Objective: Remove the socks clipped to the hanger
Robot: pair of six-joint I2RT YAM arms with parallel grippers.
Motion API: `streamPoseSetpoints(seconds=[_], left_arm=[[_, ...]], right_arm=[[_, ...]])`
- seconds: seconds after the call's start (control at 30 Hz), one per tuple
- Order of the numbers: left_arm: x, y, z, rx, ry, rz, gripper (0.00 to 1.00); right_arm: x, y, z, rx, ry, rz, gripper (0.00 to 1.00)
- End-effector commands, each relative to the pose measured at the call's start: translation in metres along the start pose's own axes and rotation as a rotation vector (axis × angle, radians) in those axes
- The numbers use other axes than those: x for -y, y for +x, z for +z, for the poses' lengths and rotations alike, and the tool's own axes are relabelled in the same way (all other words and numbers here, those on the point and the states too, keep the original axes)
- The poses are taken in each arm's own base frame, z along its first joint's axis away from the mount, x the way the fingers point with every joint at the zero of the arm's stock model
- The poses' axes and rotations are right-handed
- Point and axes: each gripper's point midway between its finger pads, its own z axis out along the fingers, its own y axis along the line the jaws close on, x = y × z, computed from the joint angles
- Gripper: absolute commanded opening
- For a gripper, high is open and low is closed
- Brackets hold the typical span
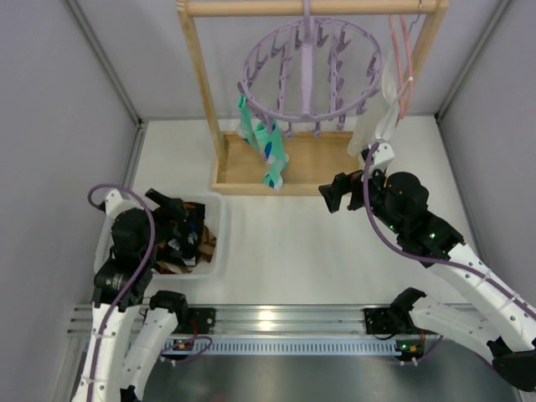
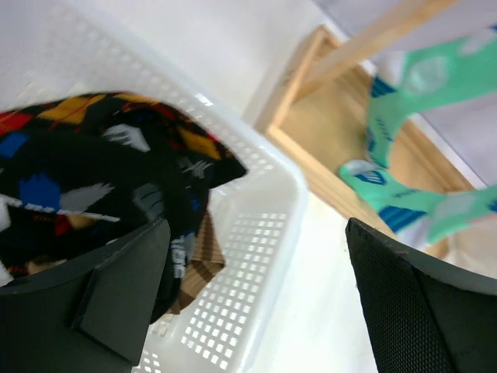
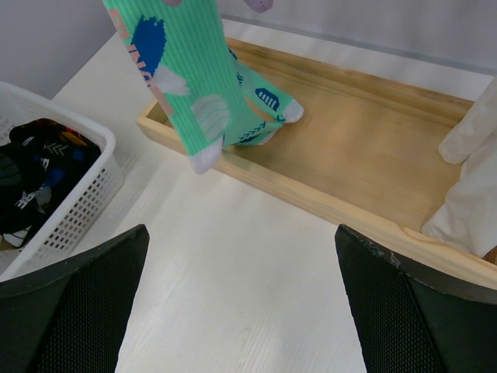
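1. Socks first: a pair of teal socks point(image 1: 266, 149) with blue and white marks is clipped to the near-left side of the round lavender hanger point(image 1: 335, 50). They dangle down toward the wooden tray point(image 1: 322, 172) below it.
2. From the right wrist camera, one of the teal socks has its white toe hanging at the tray's near edge. The other one's toe is down inside the tray. Can't tell if it actually touches the wood.
3. The hanger's hook goes over the wooden rail point(image 1: 251, 8) across the top of the rack. On the right end of that rail there's a thin pink hanger point(image 1: 404, 59) and a long white cloth point(image 1: 378, 113) hanging down.
4. A white mesh basket point(image 1: 216, 251) sits on the table point(image 1: 285, 251) on the left side. It holds a heap of dark socks point(image 1: 191, 236), black with blue, white and red marks, plus a yellow-brown argyle bit and some brown stripes.
5. The left gripper point(image 1: 177, 219) hangs right over the basket, just above the heap. Its fingers point(image 2: 116, 287) are spread wide with nothing between them.
6. The right gripper point(image 1: 337, 193) is out over the table near the tray's front edge, right of the teal socks and well apart from them. It's spread wide too and holding nothing.
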Motion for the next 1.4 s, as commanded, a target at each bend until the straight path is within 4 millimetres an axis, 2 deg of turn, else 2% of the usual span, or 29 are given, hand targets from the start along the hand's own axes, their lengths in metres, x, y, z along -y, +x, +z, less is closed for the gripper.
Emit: streamPoseSetpoints(seconds=[0.0,0.07,0.1,0.13,0.17,0.2,0.23,0.27,0.3,0.33,0.4,0.43,0.5,0.53,0.57,0.63,0.7,0.8,0.83,0.9,0.97,1.0,1.03,1.1,1.13,1.23,1.3,1.33,1.37], left_arm=[[0.051,-0.016,-0.013,-0.021,0.227,0.105,0.98],[0.069,-0.008,-0.009,-0.073,0.299,0.113,0.98],[0.096,0.001,-0.009,-0.128,0.439,0.148,0.98],[0.102,0.009,-0.004,-0.159,0.472,0.153,0.98],[0.117,0.024,-0.005,-0.225,0.574,0.171,0.98],[0.135,0.015,-0.004,-0.172,0.661,0.17,0.98],[0.143,0.014,-0.002,-0.155,0.7,0.167,0.98],[0.142,0.029,0.008,-0.173,0.721,0.181,0.98],[0.155,0.018,0.009,-0.092,0.774,0.193,0.98],[0.166,0.023,0.006,-0.063,0.824,0.202,0.99],[0.172,0.039,0.015,-0.022,0.861,0.24,0.98],[0.189,0.046,0.005,0.0,0.929,0.249,0.99],[0.204,0.063,0.01,0.004,0.949,0.314,0.98],[0.218,0.071,0.001,0.019,1.007,0.355,0.98],[0.223,0.086,0.007,-0.001,1.016,0.384,0.98],[0.233,0.094,0.009,0.007,1.029,0.404,0.98],[0.236,0.103,0.023,0.02,1.02,0.437,0.98],[0.236,0.103,0.043,0.062,0.962,0.454,0.98],[0.234,0.11,0.053,0.055,0.937,0.465,0.98],[0.241,0.111,0.056,0.072,0.962,0.465,0.98],[0.244,0.124,0.066,0.059,0.975,0.476,0.98],[0.25,0.12,0.068,0.088,0.987,0.459,0.97],[0.248,0.132,0.077,0.065,0.976,0.468,0.96],[0.258,0.131,0.08,0.085,1.001,0.454,0.93],[0.258,0.139,0.087,0.075,0.999,0.459,0.91],[0.266,0.139,0.1,0.105,0.976,0.458,0.79],[0.273,0.134,0.106,0.129,0.967,0.459,0.61],[0.274,0.136,0.109,0.132,0.962,0.461,0.49],[0.277,0.133,0.108,0.15,0.959,0.466,0.27]], right_arm=[[-0.004,-0.024,-0.001,0.082,-0.017,0.029,1.0],[-0.003,-0.019,-0.001,0.081,-0.017,0.034,1.0],[-0.004,-0.02,-0.001,0.092,-0.028,0.041,0.99],[-0.004,-0.014,0.0,0.087,-0.031,0.044,1.0],[-0.007,-0.018,-0.003,0.11,-0.049,0.054,0.99],[-0.008,-0.018,-0.004,0.122,-0.057,0.058,0.99],[-0.008,-0.015,-0.007,0.126,-0.061,0.061,1.0],[-0.008,-0.015,-0.008,0.133,-0.063,0.067,0.99],[-0.007,-0.012,-0.008,0.126,-0.061,0.069,0.99],[-0.008,-0.01,-0.01,0.125,-0.066,0.073,0.99],[-0.013,-0.008,-0.013,0.125,-0.094,0.086,0.99],[-0.015,-0.008,-0.015,0.132,-0.107,0.096,0.99],[-0.022,0.0,-0.015,0.122,-0.155,0.111,0.99],[-0.024,0.001,-0.015,0.131,-0.165,0.109,0.99],[-0.024,0.004,-0.015,0.127,-0.167,0.11,1.0],[-0.022,0.012,-0.013,0.117,-0.159,0.117,0.99],[-0.021,0.018,-0.013,0.115,-0.161,0.126,1.0],[-0.027,0.018,-0.017,0.127,-0.195,0.136,0.99],[-0.029,0.016,-0.019,0.132,-0.207,0.137,1.0],[-0.03,0.013,-0.022,0.139,-0.218,0.134,0.99],[-0.032,0.012,-0.023,0.141,-0.227,0.133,0.99],[-0.033,0.009,-0.025,0.147,-0.232,0.133,0.99],[-0.034,0.006,-0.027,0.154,-0.235,0.133,0.99],[-0.034,0.003,-0.031,0.163,-0.237,0.134,0.99],[-0.034,0.002,-0.032,0.166,-0.242,0.137,0.99],[-0.039,-0.003,-0.039,0.183,-0.268,0.145,0.99],[-0.04,-0.006,-0.042,0.194,-0.274,0.149,0.99],[-0.04,-0.008,-0.043,0.197,-0.277,0.149,0.99],[-0.038,-0.01,-0.045,0.201,-0.267,0.149,1.0]])
